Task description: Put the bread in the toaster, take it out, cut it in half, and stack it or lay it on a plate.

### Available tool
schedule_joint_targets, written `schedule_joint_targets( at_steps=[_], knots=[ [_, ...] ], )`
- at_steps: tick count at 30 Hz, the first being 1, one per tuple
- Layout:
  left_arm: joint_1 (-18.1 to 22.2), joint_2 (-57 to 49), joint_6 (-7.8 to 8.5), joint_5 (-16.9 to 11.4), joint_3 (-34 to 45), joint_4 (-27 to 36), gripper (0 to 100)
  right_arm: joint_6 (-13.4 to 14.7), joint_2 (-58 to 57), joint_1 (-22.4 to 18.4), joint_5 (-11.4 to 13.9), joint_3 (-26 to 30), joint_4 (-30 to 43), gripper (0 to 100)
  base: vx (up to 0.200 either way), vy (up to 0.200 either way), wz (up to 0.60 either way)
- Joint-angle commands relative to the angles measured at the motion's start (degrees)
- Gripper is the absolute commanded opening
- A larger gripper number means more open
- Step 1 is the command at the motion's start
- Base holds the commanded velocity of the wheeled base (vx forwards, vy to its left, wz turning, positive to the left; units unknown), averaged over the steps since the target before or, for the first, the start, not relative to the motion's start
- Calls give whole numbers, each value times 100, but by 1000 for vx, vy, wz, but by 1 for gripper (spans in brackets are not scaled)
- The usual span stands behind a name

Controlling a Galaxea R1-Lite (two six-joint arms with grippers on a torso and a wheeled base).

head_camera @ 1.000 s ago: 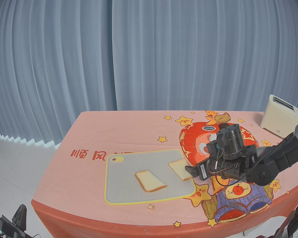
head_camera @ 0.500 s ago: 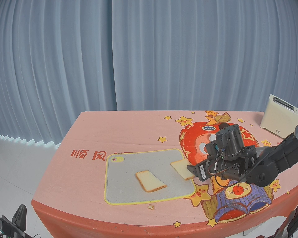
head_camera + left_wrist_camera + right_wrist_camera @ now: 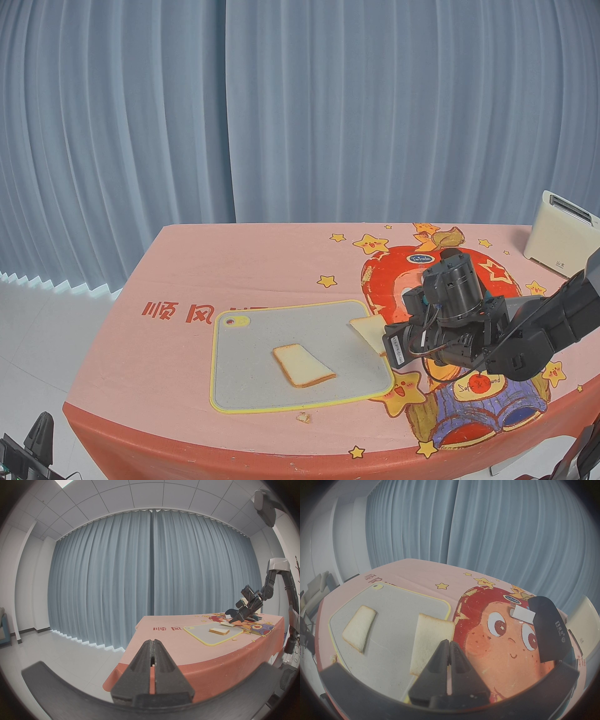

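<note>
pink table (image 3: 250, 262), grey cutting board (image 3: 262, 369) toward its 7 o'clock, toaster (image 3: 559, 240) at its 2 o'clock. right gripper (image 3: 389, 349) is shut, empty, by one end of a bread half (image 3: 370, 328) at the board's 3 o'clock edge. left gripper (image 3: 153, 658) sits off the table, fingers pressed together, empty. second bread half (image 3: 302, 365) lies flat mid-board. crumb (image 3: 304, 417) just past the board's 6 o'clock edge.

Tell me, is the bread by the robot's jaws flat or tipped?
Tipped. The right gripper, jaws shut, is right by the bread half, one end up off the cutting board.
</note>
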Motion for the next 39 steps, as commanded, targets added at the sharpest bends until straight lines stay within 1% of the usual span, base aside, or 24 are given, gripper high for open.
schedule_joint_targets(
  at_steps=[1,9,17,20,21,33,38,39],
  knots=[
    [6,-93,-1,1,101,-2,0,0,0,26,-6,-22,1,0,0,0,0],
    [-2,-93,-1,1,101,-2,0,26,-316,70,3,48,45,0,0,0,0],
    [6,-93,-1,1,101,-2,0,53,-334,122,-14,48,45,0,0,0,0],
    [-2,-93,-1,1,101,-2,0,70,-308,78,-94,48,36,0,0,0,0],
    [-2,-93,-1,1,101,-2,0,70,-299,61,-111,48,19,100,0,0,0],
    [-2,-93,-1,1,101,-2,0,26,-141,-71,-129,13,71,100,0,0,0],
    [-2,-93,-1,1,101,-2,0,17,-167,-168,-137,4,80,100,0,0,0],
    [6,-93,-1,1,101,-2,0,9,-185,-238,-137,4,80,100,0,0,0]
  ],
)
